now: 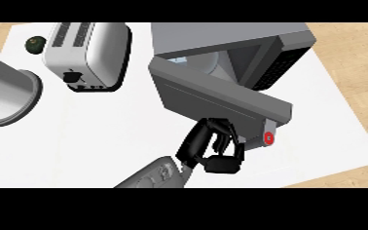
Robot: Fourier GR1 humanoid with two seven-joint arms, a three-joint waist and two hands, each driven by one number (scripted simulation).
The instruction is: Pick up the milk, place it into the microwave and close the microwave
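- Where the fingers (pixel 210 132) of the left hand (pixel 203 150) reach the microwave door (pixel 215 90), they lie close together, strongly curled, with their knuckles against the lower edge of its outer face; they pinch nothing.
- The thumb is curled below them, apart from the door.
- The grey forearm (pixel 155 173) comes in from the lower edge, left of centre, slanting up to the right.
- The door stands partly swung out from the microwave (pixel 237 36), with a red button (pixel 268 137) at its free end, just beside the hand.
- Behind the door, in the open cavity, a pale shape (pixel 208 66) shows; I cannot tell whether it is the milk.
- On the white worktop (pixel 108 126) to the left stands a toaster (pixel 86 53), with a small dark green round thing (pixel 34 44) near it and a grey curved vessel (pixel 14 97) at the left edge.
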